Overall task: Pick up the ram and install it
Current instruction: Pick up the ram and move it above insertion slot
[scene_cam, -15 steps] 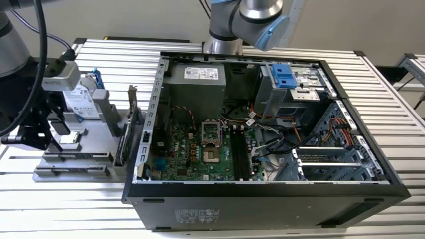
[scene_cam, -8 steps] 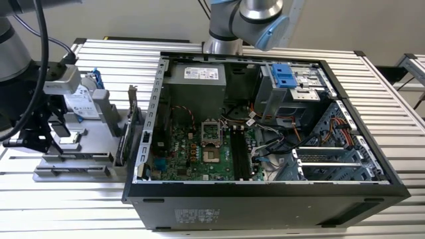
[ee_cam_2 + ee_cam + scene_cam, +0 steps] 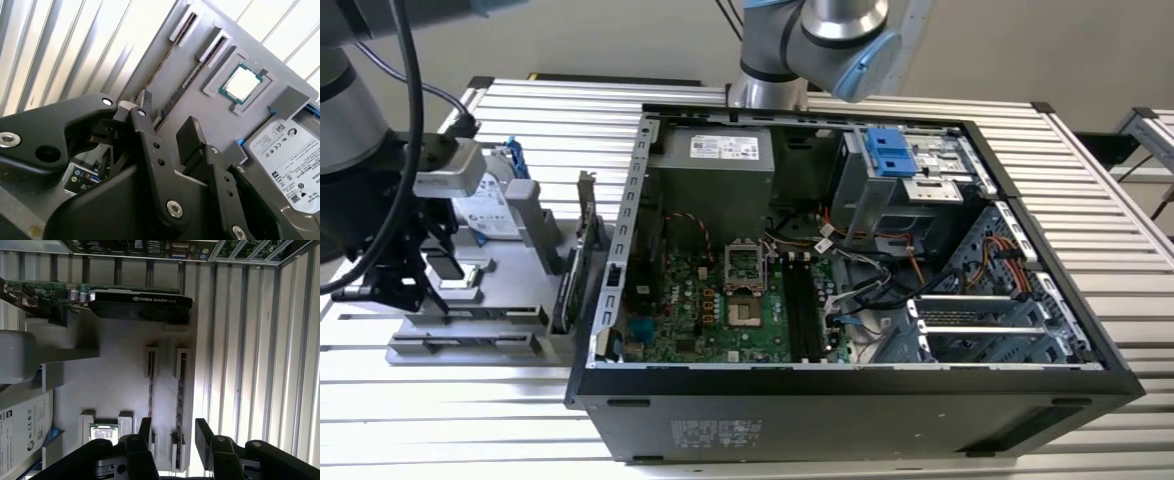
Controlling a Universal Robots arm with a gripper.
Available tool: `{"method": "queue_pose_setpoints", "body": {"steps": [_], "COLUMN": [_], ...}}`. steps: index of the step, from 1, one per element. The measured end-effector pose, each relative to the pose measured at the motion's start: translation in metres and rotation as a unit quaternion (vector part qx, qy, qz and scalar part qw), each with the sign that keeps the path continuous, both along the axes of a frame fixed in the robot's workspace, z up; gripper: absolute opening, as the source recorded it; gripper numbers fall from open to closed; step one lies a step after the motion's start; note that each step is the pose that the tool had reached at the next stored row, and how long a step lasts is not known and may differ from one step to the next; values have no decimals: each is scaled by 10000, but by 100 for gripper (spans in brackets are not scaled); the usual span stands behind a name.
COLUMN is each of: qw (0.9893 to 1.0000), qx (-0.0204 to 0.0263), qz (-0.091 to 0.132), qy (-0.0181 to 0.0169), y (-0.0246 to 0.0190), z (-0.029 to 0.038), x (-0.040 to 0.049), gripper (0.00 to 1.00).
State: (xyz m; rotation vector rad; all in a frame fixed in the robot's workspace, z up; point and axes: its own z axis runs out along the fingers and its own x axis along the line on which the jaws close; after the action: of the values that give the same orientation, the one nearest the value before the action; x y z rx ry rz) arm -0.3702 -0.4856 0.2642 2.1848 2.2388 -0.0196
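The ram (image 3: 181,390) is a long, dark, narrow stick standing on edge in a slot of the grey fixture tray (image 3: 120,370). In the second wrist view the ram (image 3: 177,92) runs away from the fingers along the tray (image 3: 200,120). My gripper (image 3: 174,432) is open above the near end of the stick, with one finger on each side and nothing held. In the exterior view the gripper (image 3: 427,285) hangs over the tray (image 3: 494,295) at that view's left, beside the open computer case (image 3: 854,390).
On the tray also sit a processor chip (image 3: 104,432), a silver hard drive (image 3: 290,160) and an upright expansion card (image 3: 140,305). A second narrow slot (image 3: 151,385) runs beside the ram. In the case, the motherboard's memory slots (image 3: 798,310) lie among loose cables (image 3: 881,285).
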Motion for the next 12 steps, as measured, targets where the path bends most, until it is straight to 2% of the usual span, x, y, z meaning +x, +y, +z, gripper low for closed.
{"method": "queue_pose_setpoints", "body": {"steps": [7,12], "qw": [10000,10000], "qx": [0,0], "qz": [0,0], "qy": [15,61], "y": [-7,-15], "z": [-63,-81], "x": [0,0], "gripper": [100,100]}}
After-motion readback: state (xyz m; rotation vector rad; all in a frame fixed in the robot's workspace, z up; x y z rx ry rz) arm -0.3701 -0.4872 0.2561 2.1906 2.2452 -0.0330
